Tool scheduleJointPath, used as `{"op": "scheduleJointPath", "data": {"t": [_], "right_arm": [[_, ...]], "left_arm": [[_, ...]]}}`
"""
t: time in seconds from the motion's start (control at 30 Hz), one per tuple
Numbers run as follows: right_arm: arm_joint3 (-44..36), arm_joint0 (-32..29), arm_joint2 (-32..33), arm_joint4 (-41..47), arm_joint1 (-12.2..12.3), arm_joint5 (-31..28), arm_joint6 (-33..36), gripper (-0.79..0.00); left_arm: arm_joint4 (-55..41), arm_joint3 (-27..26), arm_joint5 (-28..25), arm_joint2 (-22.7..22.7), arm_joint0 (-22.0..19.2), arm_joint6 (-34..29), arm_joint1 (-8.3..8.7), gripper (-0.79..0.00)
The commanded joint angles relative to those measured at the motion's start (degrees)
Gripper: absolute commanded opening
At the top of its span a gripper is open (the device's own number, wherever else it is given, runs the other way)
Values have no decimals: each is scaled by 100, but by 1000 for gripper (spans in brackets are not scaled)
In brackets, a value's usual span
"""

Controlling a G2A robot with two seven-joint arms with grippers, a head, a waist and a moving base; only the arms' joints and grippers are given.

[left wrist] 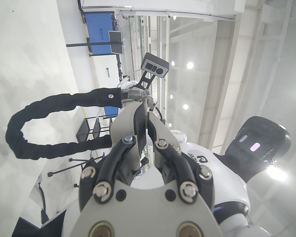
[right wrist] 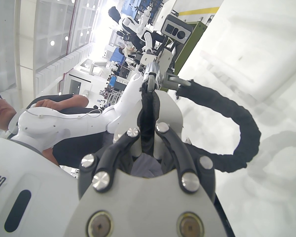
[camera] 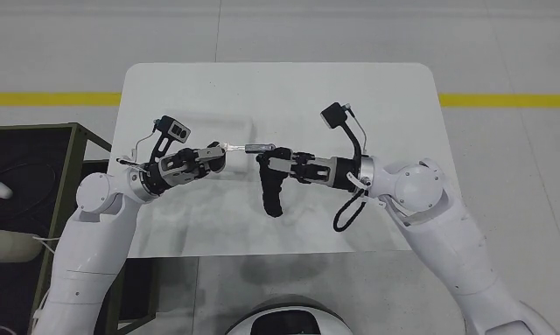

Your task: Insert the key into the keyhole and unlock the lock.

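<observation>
A black fabric-sleeved cable lock is held in the air over the white table, between both arms. My right gripper is shut on the sleeved end of the cable, just behind the metal lock cylinder. The rest of the cable hangs in a loop. My left gripper is shut on the flat metal key. The key's tip meets the cylinder's face; I cannot tell how deep it sits.
A dark cart with a green frame stands off the table's left edge. A yellow line runs across the floor beyond the table. Bare tabletop lies beneath and behind both grippers.
</observation>
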Motion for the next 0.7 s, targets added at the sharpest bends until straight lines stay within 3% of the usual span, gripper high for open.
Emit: {"op": "scheduleJointPath", "data": {"t": [0.0, 0.67], "right_arm": [[6, 1, 9, -10, -12, 13, 17, -785], [111, 89, -3, -104, -155, 50, 195, -785]], "left_arm": [[7, 4, -1, -9, -1, -10, -8, -785], [68, 123, 153, -72, -73, -357, -56, -785]]}}
